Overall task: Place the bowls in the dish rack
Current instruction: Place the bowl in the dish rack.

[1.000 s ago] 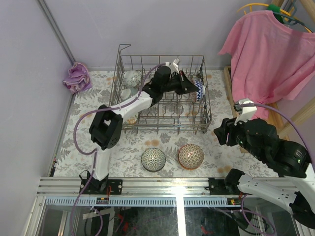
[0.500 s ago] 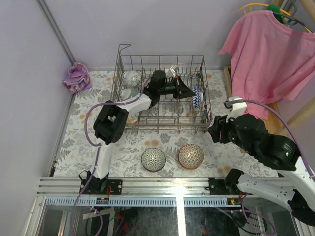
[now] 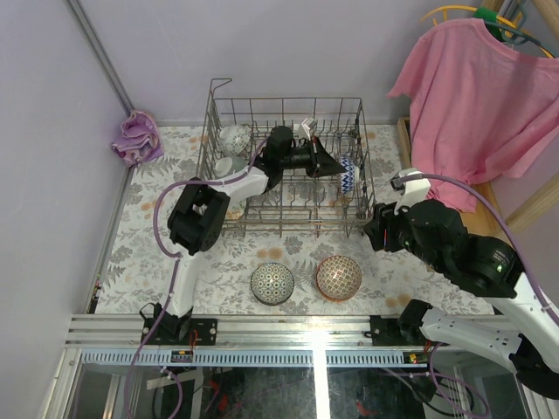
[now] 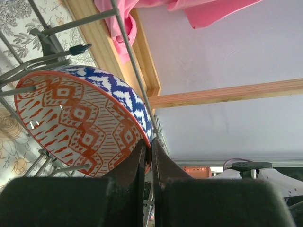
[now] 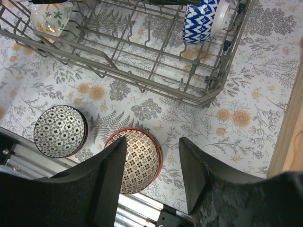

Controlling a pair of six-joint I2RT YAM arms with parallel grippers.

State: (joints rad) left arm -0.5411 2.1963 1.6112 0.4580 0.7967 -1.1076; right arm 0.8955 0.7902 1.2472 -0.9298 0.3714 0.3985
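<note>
In the dish rack, my left gripper is shut on the rim of a bowl, blue-and-white outside and orange-patterned inside. This bowl stands on edge among the tines at the rack's right end, its rim pinched in the left gripper. Two more bowls sit at the rack's left end. A red-rimmed bowl and a black-and-white bowl rest on the table in front of the rack. My right gripper hangs open above the red-rimmed bowl, holding nothing.
A pink shirt hangs at the right over a wooden frame. A purple cloth lies at the back left. The rack's near right corner is close to my right gripper. A floral cup-like bowl stands in the rack.
My left gripper has lowered the blue-and-white bowl slightly at the right end of the rack, then held still. My right arm has moved left towards the rack's near right corner.
</note>
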